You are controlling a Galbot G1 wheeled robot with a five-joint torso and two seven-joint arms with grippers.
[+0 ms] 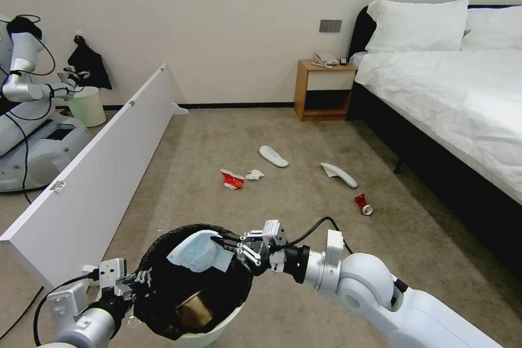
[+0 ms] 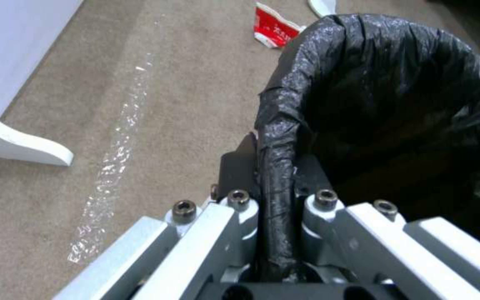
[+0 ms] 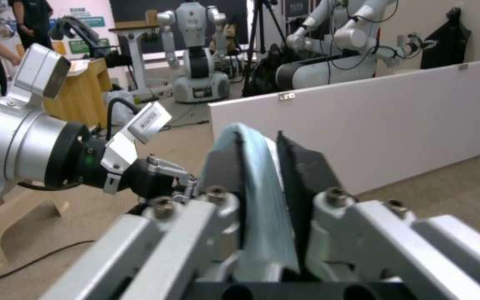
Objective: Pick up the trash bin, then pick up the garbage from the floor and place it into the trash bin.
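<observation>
Two grippers work at the trash bin (image 1: 163,283), a white bin with a black bag over its rim, low in the head view. The left gripper (image 1: 132,281) is clamped on the near-left rim. The right gripper (image 1: 223,243) hovers over the opening, fingers pinched on a blue tissue (image 1: 198,250). On the carpet beyond lie two white slippers (image 1: 273,156), a crushed red-white cup (image 1: 232,179) and a red can (image 1: 362,204)
</observation>
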